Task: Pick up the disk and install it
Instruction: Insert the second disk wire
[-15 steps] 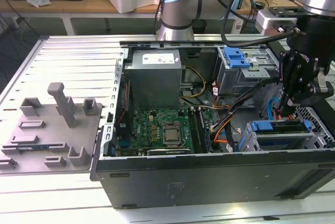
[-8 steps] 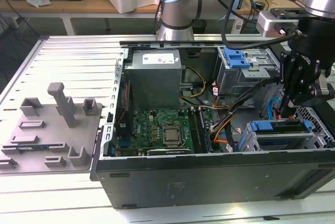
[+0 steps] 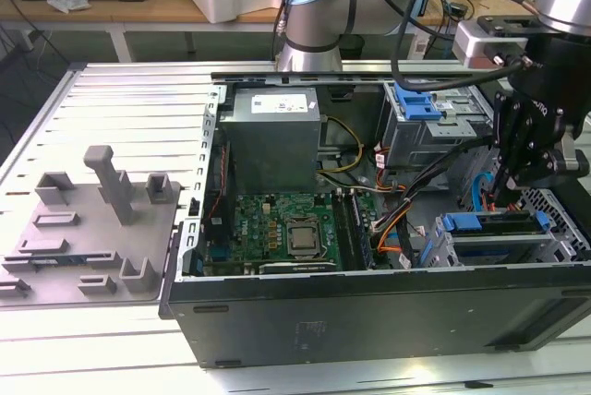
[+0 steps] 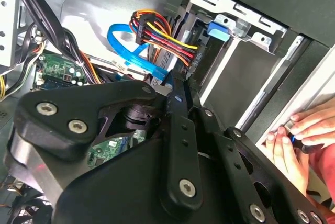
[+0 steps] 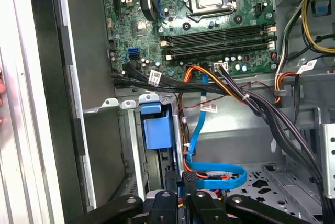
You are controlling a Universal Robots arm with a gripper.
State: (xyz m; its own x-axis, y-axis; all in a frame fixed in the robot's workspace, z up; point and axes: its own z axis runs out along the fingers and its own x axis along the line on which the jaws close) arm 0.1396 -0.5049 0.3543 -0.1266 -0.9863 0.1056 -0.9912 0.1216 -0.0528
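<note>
Open computer case lying on a slotted aluminium counter, with 1 robot arm working at the exterior view's right.

We see the hand lowered inside the case, just above the grey drive cage at the near right corner in the exterior view. The hand is clenched. We cannot tell whether anything is gripped in it.

The disk sits in that cage, its blue carrier bracket facing up and level with the cage rim. In the first wrist view we see the disk edge-on in its slot, with the hand near it and beside the looped blue data cable.

In the second wrist view the black body of the hand stands before a bundle of coloured power wires. There a person's hands are at the counter's edge, beyond the case.

The motherboard with its processor socket lies in the middle of the case, and the grey power-supply box lies behind it. A grey moulded fixture tray rests on the counter at the exterior view's left, well apart from the hand.
</note>
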